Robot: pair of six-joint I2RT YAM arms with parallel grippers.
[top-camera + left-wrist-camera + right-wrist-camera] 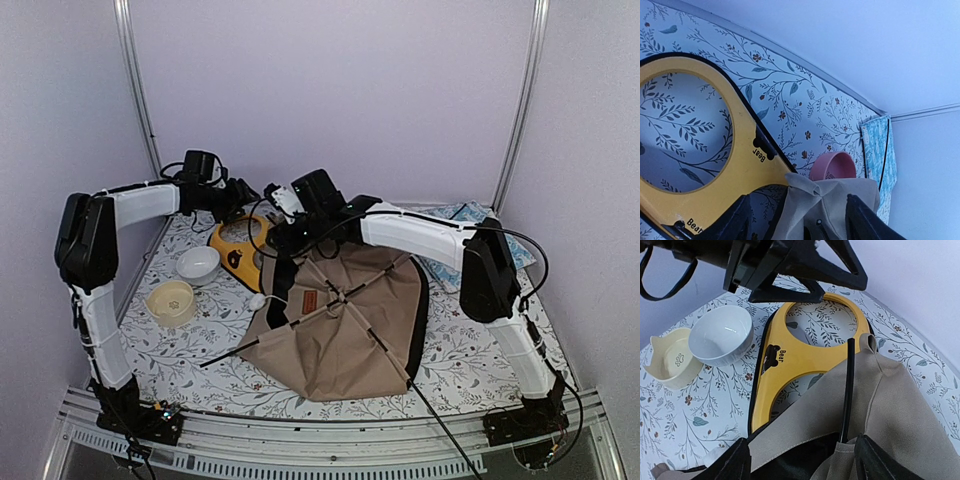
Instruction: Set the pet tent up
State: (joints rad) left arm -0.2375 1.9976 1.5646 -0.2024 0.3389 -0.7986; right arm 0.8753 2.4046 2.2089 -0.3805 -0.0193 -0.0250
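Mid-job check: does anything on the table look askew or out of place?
Yes. The tent lies slumped flat, its fabric draped over one end of the yellow feeder frame. One black pole sticks out past the front edge of the table. The feeder's holes are empty; a white bowl and a cream bowl sit beside it.

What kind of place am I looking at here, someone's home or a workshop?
Probably a robot test booth staged as a pet corner: plain walls in a metal frame, two robot arms bolted to the front rail, and a pet tent, yellow feeder and bowls on a floral cloth.
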